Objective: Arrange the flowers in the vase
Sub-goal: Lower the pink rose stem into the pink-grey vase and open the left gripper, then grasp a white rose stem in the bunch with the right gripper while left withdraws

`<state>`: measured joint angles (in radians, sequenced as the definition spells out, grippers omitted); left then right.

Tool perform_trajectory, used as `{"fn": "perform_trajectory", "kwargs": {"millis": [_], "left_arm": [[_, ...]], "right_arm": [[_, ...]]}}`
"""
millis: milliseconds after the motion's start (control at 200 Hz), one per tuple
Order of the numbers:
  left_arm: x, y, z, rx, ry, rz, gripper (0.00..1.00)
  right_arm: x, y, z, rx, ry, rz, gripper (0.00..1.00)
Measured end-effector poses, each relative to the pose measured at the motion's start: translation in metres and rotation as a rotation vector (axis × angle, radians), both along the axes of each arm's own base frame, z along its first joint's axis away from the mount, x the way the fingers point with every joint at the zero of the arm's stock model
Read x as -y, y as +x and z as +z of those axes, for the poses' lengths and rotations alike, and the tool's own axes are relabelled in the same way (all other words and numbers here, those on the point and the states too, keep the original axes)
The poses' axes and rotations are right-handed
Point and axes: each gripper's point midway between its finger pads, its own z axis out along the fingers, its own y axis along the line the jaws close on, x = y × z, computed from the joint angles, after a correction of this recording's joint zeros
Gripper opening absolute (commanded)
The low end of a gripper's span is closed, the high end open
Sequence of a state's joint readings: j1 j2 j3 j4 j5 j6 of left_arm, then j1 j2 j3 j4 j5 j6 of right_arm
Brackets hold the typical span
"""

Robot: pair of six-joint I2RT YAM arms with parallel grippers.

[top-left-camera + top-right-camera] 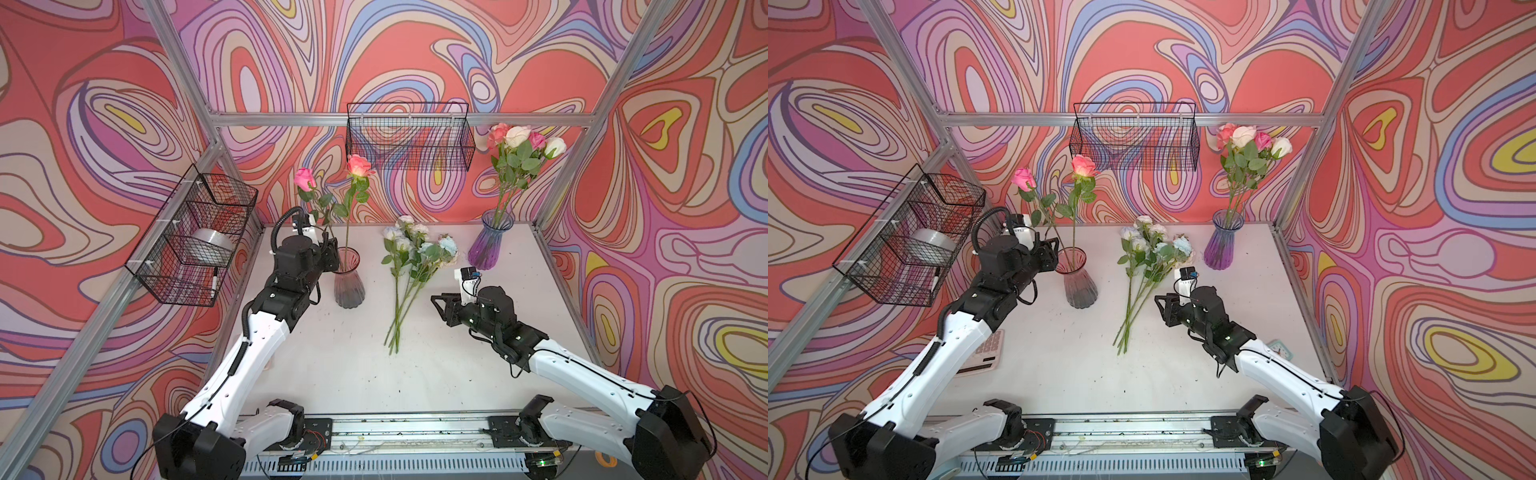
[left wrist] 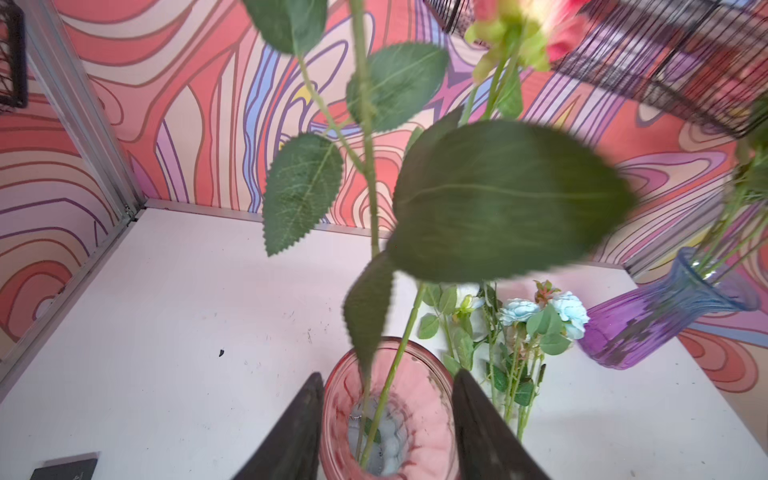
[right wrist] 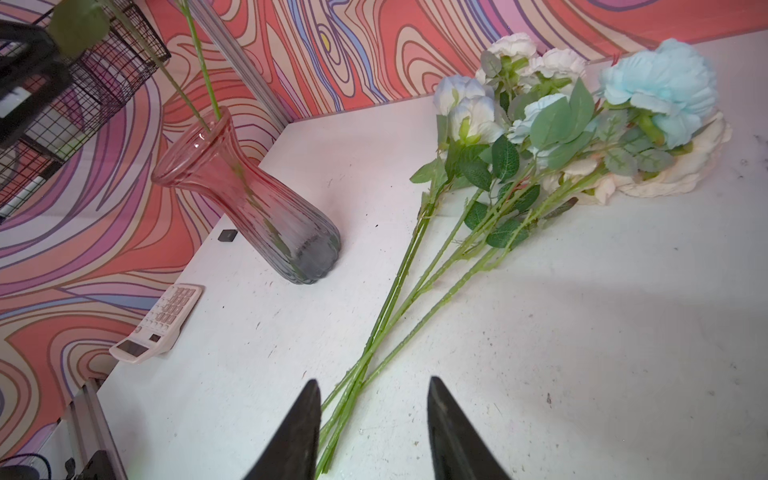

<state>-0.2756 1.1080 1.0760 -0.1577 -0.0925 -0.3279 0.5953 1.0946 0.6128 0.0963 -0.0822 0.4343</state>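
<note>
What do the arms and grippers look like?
Left arm and right arm: white shells, black joints and wrists. A ribbed black hose loops at the left wrist. Left gripper and right gripper: paired dark, tapered, pointed fingers.

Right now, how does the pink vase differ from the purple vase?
The pink vase holds only two roses, leaning apart; the purple vase holds a fuller bunch. The pink vase fades to grey at its base and stands left of the loose flowers; the purple vase has a bluish rim and stands right of them, farther back. Both are upright ribbed glass with flared mouths.
</note>
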Motion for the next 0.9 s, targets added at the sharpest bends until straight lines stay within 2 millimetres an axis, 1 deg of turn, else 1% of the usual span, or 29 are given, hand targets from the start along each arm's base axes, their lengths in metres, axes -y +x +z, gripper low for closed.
{"fn": "perform_trajectory", "kwargs": {"millis": [65,155,225,290,350,426,496,576,726,806,831,876,901], "left_arm": [[-0.003,-0.014,0.019,0.037,-0.014,-0.006,0.57],[-0.004,-0.037,0.044,0.094,-0.045,-0.034,0.57],[-0.002,-0.053,0.054,0.118,-0.071,-0.069,0.57],[0.002,-0.066,0.053,0.128,-0.102,-0.104,0.57],[0.005,-0.078,0.039,0.110,-0.132,-0.136,0.57],[0.009,-0.091,0.011,0.061,-0.170,-0.166,0.57],[0.011,-0.102,-0.017,0.010,-0.215,-0.181,0.57],[0.013,-0.114,-0.043,-0.041,-0.267,-0.191,0.57],[0.010,-0.132,-0.073,-0.081,-0.362,-0.173,0.56],[0.008,-0.140,-0.088,-0.102,-0.408,-0.159,0.56],[0.008,-0.141,-0.093,-0.107,-0.418,-0.156,0.56],[0.007,-0.144,-0.103,-0.123,-0.436,-0.147,0.56],[0.007,-0.146,-0.109,-0.134,-0.443,-0.142,0.57]], "right_arm": [[0.001,0.006,-0.001,-0.010,-0.012,-0.024,0.32],[-0.002,0.017,-0.010,-0.050,-0.040,-0.046,0.21],[-0.008,0.026,-0.020,-0.092,-0.058,-0.054,0.16],[-0.017,0.035,-0.028,-0.131,-0.068,-0.046,0.16],[-0.026,0.043,-0.037,-0.166,-0.068,-0.033,0.19],[-0.039,0.052,-0.048,-0.209,-0.066,-0.014,0.25],[-0.051,0.062,-0.057,-0.244,-0.062,0.003,0.26],[-0.064,0.073,-0.069,-0.279,-0.058,0.019,0.26],[-0.086,0.098,-0.091,-0.339,-0.060,0.027,0.26],[-0.094,0.110,-0.108,-0.374,-0.076,0.021,0.26],[-0.096,0.113,-0.113,-0.384,-0.082,0.019,0.24],[-0.099,0.118,-0.122,-0.401,-0.094,0.014,0.18],[-0.100,0.121,-0.127,-0.414,-0.099,0.008,0.16]]}}
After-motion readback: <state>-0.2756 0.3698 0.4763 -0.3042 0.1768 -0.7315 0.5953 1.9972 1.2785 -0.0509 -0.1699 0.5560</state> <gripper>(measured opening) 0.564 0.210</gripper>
